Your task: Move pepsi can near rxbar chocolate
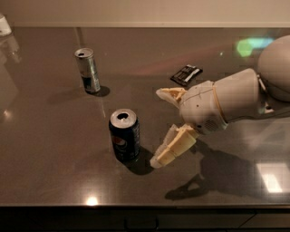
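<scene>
Pepsi can (124, 136) unobstructed, gripper (157, 128) beside it, fingers (176, 145) apart, arm (240, 97) cropped

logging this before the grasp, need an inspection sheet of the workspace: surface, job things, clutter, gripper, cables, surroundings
surface: dark glossy tabletop with a few glare spots.
job's things: pepsi can upright near the front centre; rxbar chocolate lying flat farther back and to the right in the view, well apart from the can.
clutter: slim silver can upright at back left; pale object at the far left corner, cut off by the edge, cannot identify.
gripper: gripper open, holding nothing, just right of the pepsi can and not touching it.
cables: nothing seen.
surroundings: pale wall behind the table.
</scene>
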